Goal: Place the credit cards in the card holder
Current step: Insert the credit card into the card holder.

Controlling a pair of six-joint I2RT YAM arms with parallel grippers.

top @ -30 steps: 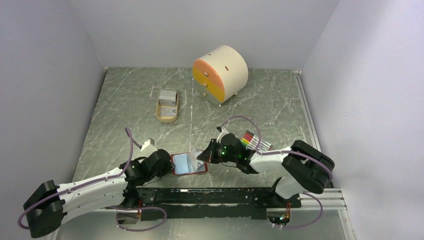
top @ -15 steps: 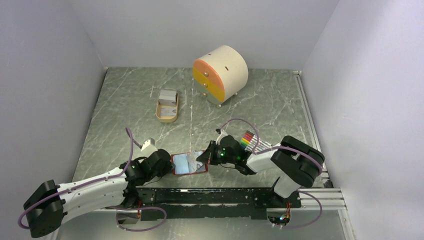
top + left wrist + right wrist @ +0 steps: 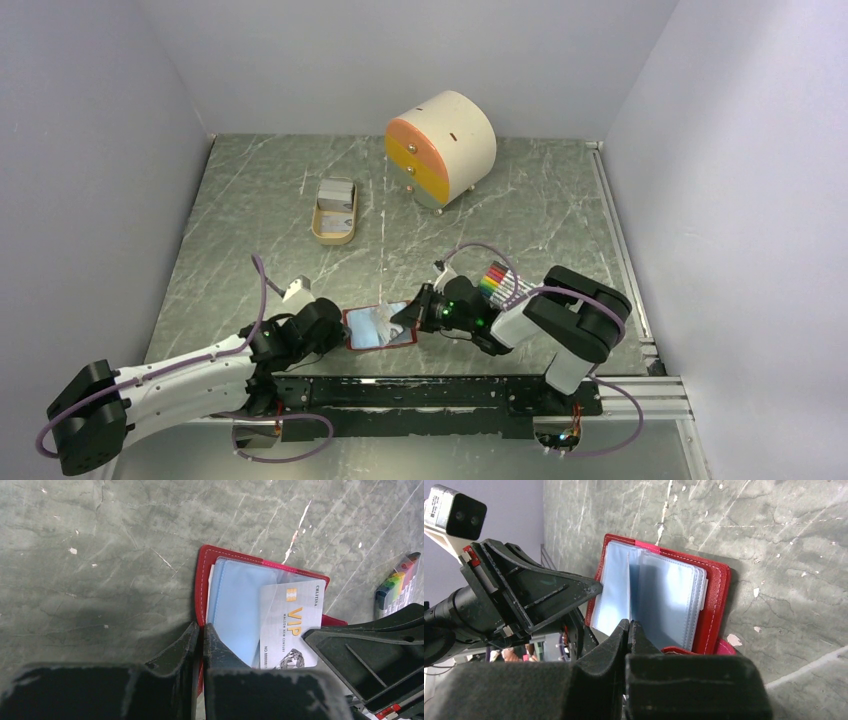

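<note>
- The red card holder (image 3: 378,328) lies open on the green stone table (image 3: 540,210). Its pale blue shiny pockets face up.
- The left gripper (image 3: 340,335) is at the left edge of the card holder. Its two fingers are squeezed tight together, and they pinch the red edge of the card holder (image 3: 202,580).
- In the left wrist view the tips of the left gripper (image 3: 201,630) meet right at the red rim.
- The right gripper (image 3: 408,318) is at the right side of the card holder. Its fingers are squeezed tight on a silver card (image 3: 292,620).
- The silver card has "VIP" on it in gold letters. It sits over the blue pockets of the card holder, and one corner goes under the right gripper (image 3: 320,632).
- In the right wrist view the right gripper (image 3: 630,627) holds the silver card (image 3: 629,585) on its thin edge. The card stands between two blue pockets of the card holder (image 3: 716,590).
- In that same view the left gripper (image 3: 591,587) touches the far edge of the card holder.
- A bundle of rainbow sticks (image 3: 500,278) lies near the card holder, off to its right.
- A tan oval tray (image 3: 333,236) sits well behind the card holder, a bit to the left. Some pale flat cards (image 3: 335,192) lie in it.
- A round box with orange and yellow drawers (image 3: 450,140) stands far behind the card holder, to the right.
</note>
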